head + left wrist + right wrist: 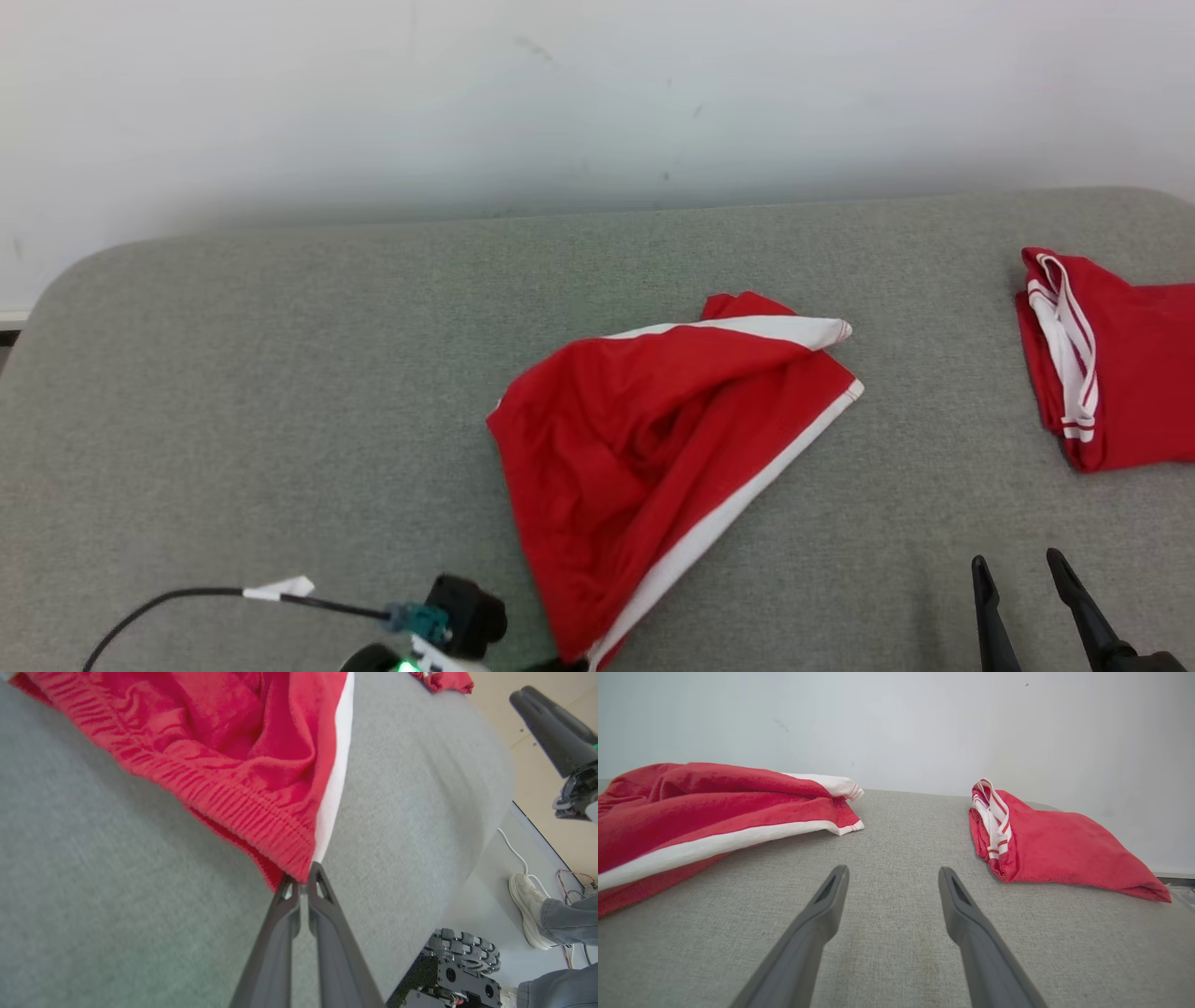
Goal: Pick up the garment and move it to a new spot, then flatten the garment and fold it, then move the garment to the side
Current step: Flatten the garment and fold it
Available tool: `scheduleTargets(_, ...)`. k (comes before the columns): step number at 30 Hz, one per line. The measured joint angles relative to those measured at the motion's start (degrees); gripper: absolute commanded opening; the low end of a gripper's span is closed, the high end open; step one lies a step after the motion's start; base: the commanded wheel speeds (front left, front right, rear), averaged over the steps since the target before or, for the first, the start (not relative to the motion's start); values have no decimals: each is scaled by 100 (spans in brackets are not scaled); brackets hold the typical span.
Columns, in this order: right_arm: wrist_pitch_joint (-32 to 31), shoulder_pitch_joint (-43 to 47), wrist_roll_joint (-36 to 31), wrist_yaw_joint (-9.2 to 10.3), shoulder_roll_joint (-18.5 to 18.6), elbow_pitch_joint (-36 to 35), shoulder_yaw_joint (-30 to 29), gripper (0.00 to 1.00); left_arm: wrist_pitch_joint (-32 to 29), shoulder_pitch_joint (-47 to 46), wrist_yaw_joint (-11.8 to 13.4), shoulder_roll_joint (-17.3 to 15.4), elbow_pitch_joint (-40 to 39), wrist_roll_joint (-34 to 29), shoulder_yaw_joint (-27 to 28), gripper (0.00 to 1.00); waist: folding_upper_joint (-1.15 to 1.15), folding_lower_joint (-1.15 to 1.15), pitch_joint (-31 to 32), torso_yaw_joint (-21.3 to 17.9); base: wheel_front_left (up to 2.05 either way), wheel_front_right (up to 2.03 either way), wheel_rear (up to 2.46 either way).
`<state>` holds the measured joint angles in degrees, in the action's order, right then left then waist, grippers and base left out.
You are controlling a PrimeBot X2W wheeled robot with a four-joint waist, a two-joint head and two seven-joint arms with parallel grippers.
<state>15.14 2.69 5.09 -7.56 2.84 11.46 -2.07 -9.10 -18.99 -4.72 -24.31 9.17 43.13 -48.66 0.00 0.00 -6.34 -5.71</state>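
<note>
The red garment (653,439) lies crumpled in the middle of the grey bench (280,373), its ribbed waistband corner at the near edge clenched in the left tool (302,875). The right tool (893,871) hovers released over bare bench to the right, near a second, folded red garment (1120,364).

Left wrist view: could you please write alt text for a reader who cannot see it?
The left hand is shut on the corner of red shorts, where the ribbed waistband meets a white side stripe, on a grey fabric tabletop. At the right edge are the right hand, the robot's wheeled base and a person's shoe.
</note>
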Motion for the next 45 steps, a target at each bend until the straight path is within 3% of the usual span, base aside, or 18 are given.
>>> scheduleTargets(4, 0, 12, -5, 0, -2, 2, 7, 100, -333, 475, 85, -338, -277, 98, -172, 0, 0, 0, 19, 159, 0, 0, 0)
scheduleTargets(8, 0, 12, -5, 0, -3, 32, 24, 100, -350, 644, 192, -354, -304, 145, -187, 0, 0, 0, 30, 244, 0, 0, 0)
scheduleTargets(9, 0, 12, -5, 0, -2, 43, 29, 100, -348, 670, 215, -352, -286, 187, -175, 14, 0, 0, 38, 253, 0, 0, 0)
scheduleTargets(14, 0, 13, -5, 0, -2, 55, 55, 100, -165, 805, 371, -428, -224, 250, -16, 38, 0, 0, 58, 243, 0, 0, 0)
scheduleTargets(18, 0, 71, -5, 0, -2, 54, 13, 100, 48, 909, 522, -622, -180, 292, 171, 35, 0, 0, 74, 227, 0, 0, 0)
scheduleTargets(25, 0, 101, -5, 0, -2, 62, -37, 100, 321, 942, 793, -817, 123, 342, 538, 22, 0, 0, 156, 269, 0, 0, 0)
scheduleTargets(26, 0, 105, -5, 0, -2, 63, -37, 100, 333, 944, 823, -826, 165, 371, 577, 27, 0, 0, 176, 281, 0, 0, 0)
scheduleTargets(27, 0, 113, -5, 0, -2, 64, -37, 100, 369, 953, 834, -835, 198, 394, 602, 38, 0, 0, 196, 294, 0, 0, 0)
scheduleTargets(29, 0, 127, -9, 0, -3, 66, -42, 100, 483, 996, 883, -820, 207, 454, 693, 100, 0, 0, 235, 321, 0, 0, 0)
scheduleTargets(34, 0, 216, -83, 0, -3, 37, -124, 100, 784, 1211, 1135, -808, 9, 528, 899, 100, 0, 0, 360, 386, 0, 0, 0)
scheduleTargets(41, 0, 277, -235, 0, -2, -194, -453, 100, 1763, 1395, 1747, -888, -568, 339, 1426, 100, 0, 0, 548, 551, 0, 0, 0)
scheduleTargets(45, 0, 278, -263, 0, 0, -382, -541, 100, 2270, 1512, 1993, -735, -679, 47, 1669, 100, 0, 0, 657, 636, 0, 0, 0)
